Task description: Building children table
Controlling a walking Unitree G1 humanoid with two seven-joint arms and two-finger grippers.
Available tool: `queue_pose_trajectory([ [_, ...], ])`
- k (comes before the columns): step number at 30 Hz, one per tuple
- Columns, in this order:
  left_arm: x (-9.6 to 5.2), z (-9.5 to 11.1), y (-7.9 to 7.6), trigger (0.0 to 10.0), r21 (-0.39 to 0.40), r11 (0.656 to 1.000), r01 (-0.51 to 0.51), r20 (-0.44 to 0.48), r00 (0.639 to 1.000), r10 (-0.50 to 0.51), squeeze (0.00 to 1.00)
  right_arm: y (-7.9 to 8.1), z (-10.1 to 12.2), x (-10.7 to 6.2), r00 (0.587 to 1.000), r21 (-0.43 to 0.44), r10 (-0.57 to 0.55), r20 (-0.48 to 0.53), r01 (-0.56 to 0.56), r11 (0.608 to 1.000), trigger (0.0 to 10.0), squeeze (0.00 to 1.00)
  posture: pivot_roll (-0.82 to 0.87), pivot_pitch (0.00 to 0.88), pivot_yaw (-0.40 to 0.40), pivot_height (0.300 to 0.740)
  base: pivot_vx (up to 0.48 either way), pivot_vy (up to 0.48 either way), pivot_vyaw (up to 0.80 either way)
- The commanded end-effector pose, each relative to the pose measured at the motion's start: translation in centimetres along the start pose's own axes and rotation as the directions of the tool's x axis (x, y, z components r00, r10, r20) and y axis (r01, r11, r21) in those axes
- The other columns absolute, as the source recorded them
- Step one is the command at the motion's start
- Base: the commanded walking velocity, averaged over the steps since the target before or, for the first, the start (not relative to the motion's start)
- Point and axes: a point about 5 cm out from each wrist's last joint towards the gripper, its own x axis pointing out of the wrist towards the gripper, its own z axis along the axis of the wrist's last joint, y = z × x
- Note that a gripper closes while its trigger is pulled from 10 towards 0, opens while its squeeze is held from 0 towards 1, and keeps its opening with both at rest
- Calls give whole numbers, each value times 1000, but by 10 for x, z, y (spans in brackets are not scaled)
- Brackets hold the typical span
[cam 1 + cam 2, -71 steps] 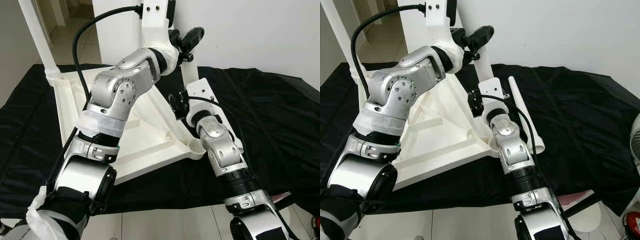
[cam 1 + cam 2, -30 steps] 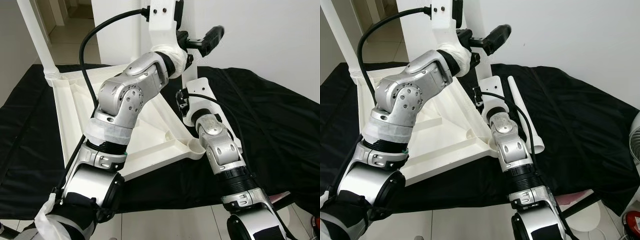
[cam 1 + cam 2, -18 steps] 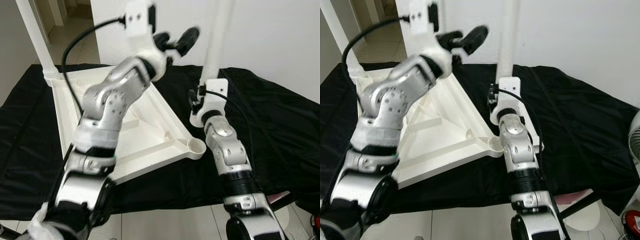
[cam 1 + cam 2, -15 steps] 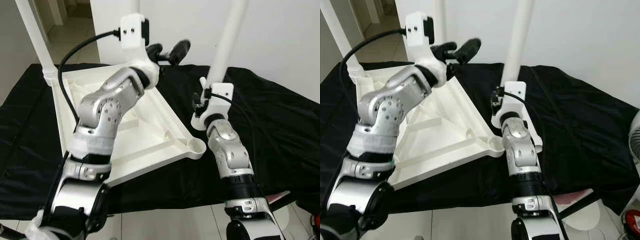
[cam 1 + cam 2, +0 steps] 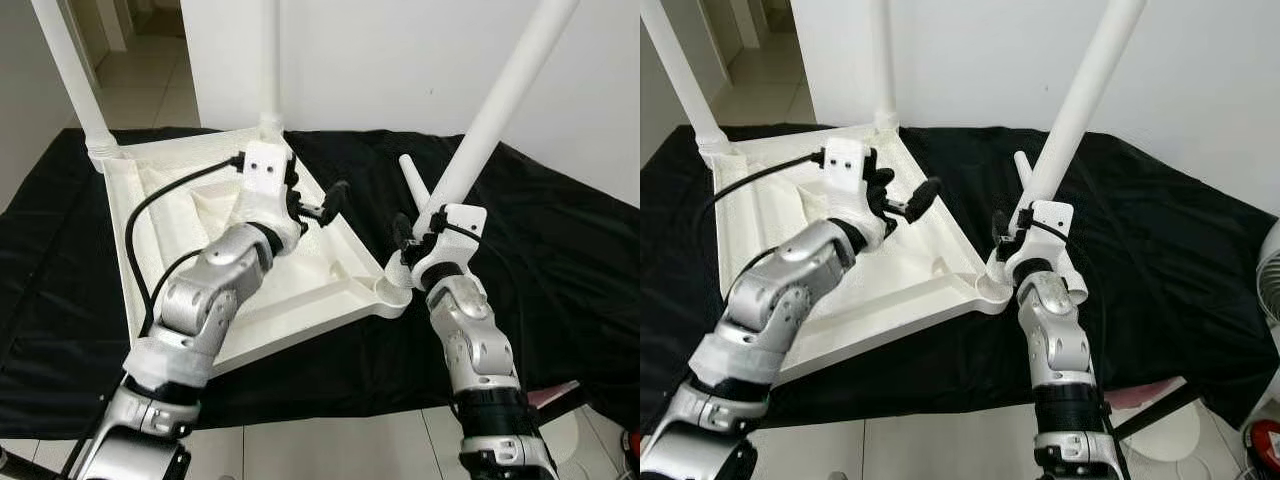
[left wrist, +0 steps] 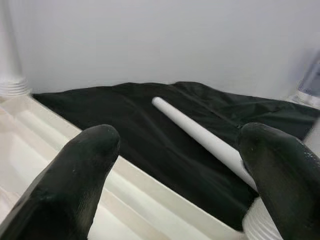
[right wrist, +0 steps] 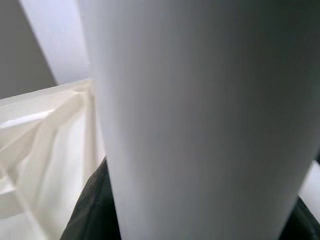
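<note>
The upside-down tabletop point(image 5: 330, 300) looks like molded white plastic, smooth with a slight sheen. Same deal for the tilted leg point(image 5: 490, 120), plain matt white, no texture. The black cloth point(image 5: 560, 250) underneath is wrinkly, soft and dull. The arms point(image 5: 215, 290) are brushed silvery metal, and the left gripper point(image 6: 182, 175) fingers point(image 6: 75, 175) look like matt black rubber.

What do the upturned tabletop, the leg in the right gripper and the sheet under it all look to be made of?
Tabletop: likely moulded plastic, off-white and matte, judging by its cast ribs and round corner sockets. Leg, held by the right gripper: probably the same plastic, smooth white tube with a soft sheen. Sheet: black fabric, matte, creased and draped.
</note>
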Motion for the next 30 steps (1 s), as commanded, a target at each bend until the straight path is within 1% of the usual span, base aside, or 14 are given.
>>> queue_pose_trajectory([
  [1,-8,-8,-19,10000,21,960,281,-11,960,-280,0,3,1,-4,999,9,38,37,-38,999,10000,0,24,10,-39,740,0,0,0],
  [3,-12,-20,-20,10000,49,954,295,-71,954,-291,0,4,1,-6,997,15,67,45,-68,998,10000,0,25,9,-40,740,0,0,0],
  [4,-12,-20,-20,10000,49,954,295,-71,954,-291,0,4,1,-6,997,15,67,45,-68,998,10000,0,25,9,-40,740,0,0,0],
  [5,-14,-24,-22,10000,67,948,310,-92,948,-304,0,5,1,-6,996,16,77,46,-78,997,10000,0,29,9,-45,740,0,0,0],
  [7,-16,-29,-25,10000,89,941,327,-104,942,-318,0,5,1,-7,995,19,86,45,-87,996,10000,0,29,9,-45,740,0,0,0],
  [10,-19,-32,-27,10000,94,936,338,-111,938,-328,0,4,0,-7,995,13,90,45,-91,996,10000,0,30,12,-46,740,0,0,0],
  [12,-25,-41,-29,10000,104,924,367,-155,924,-350,0,-3,-11,-9,996,-7,85,9,-85,996,10000,0,34,19,-53,740,0,0,0],
  [13,-25,-41,-29,10000,104,924,367,-155,924,-350,0,-3,-11,-9,996,-7,85,9,-85,996,10000,0,34,19,-53,740,0,0,0],
  [15,-27,-46,-26,10000,100,932,348,-186,927,-326,0,-9,-22,-11,996,-25,88,-34,-88,996,10000,0,33,27,-55,740,0,0,0],
  [16,-27,-46,-25,10000,94,936,339,-186,930,-318,0,-12,-25,-11,995,-36,84,-47,-86,996,10000,0,32,34,-58,740,0,0,0],
  [21,-29,-49,-26,10000,87,939,331,-222,926,-306,0,-18,-35,-10,991,-46,97,-87,-101,994,10000,0,32,45,-59,740,0,0,0],
  [26,-30,-49,-27,10000,68,941,332,-228,923,-309,0,-17,-39,-9,987,-65,124,-102,-131,989,10000,0,30,49,-58,740,0,0,0],
  [28,-31,-50,-26,10000,58,935,349,-236,915,-326,0,-15,-40,-8,981,-94,163,-105,-173,980,10000,0,34,53,-59,740,0,0,0],
  [30,-31,-50,-26,10000,55,933,355,-240,912,-332,0,-14,-40,-8,978,-103,180,-106,-191,976,10000,0,34,53,-59,740,0,0,0],
])
